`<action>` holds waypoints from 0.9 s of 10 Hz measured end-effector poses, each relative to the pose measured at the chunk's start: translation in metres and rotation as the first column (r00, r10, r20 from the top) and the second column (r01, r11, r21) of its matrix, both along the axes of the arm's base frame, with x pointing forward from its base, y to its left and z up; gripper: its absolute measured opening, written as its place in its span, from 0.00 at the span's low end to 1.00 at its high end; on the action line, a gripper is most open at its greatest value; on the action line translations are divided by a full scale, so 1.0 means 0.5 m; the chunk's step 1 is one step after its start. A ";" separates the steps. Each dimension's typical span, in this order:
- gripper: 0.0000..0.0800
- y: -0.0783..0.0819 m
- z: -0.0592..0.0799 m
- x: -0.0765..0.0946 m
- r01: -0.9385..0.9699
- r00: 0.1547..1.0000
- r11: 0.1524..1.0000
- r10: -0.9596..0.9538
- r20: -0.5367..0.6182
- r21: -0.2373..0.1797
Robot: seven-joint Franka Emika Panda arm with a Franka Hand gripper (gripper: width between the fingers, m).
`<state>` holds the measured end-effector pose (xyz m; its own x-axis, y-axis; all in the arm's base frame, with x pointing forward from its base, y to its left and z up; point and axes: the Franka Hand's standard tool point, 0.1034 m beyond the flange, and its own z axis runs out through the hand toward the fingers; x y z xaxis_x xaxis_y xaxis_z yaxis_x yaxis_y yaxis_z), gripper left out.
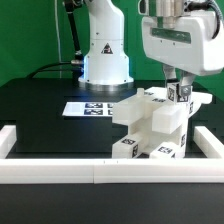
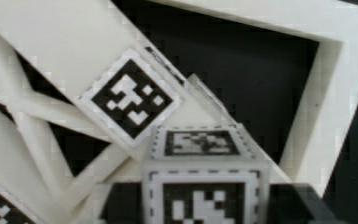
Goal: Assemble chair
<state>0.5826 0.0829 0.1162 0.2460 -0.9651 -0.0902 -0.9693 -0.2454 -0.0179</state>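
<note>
The fingers (image 1: 180,93) reached straight down onto a tagged post at the top of the small white blocky plastic chair (image 1: 152,125). They pinched it. Above them the white wrist housing hung upright at the exterior view's upper right, and the arm's white base (image 1: 104,50) stood behind. One chair assembly was visible, with several black-and-white square tags (image 2: 133,96) on its faces, seen up close in the wrist view. It sat on the black surface (image 1: 40,110), just behind the long low white border rail (image 1: 60,168). One flat white marker board (image 1: 95,107) lay nearby, before a dark green curtain (image 1: 30,30).
</note>
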 end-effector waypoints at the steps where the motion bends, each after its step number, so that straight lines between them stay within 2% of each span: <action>1: 0.48 0.000 0.000 0.000 -0.022 1.000 1.000 0.022 0.002 0.000; 2: 0.70 0.000 0.000 0.000 -0.023 1.000 1.000 0.023 0.002 0.000; 3: 0.78 0.000 0.002 0.000 -0.063 0.998 0.998 0.063 0.005 0.001; 7: 0.81 0.002 0.008 0.004 -0.449 0.893 0.893 0.449 0.033 -0.024; 9: 0.81 0.006 0.009 0.005 -0.598 0.799 0.800 0.600 0.043 -0.041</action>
<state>0.5852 0.0859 0.1205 0.7792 -0.6254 -0.0404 -0.6267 -0.7777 -0.0492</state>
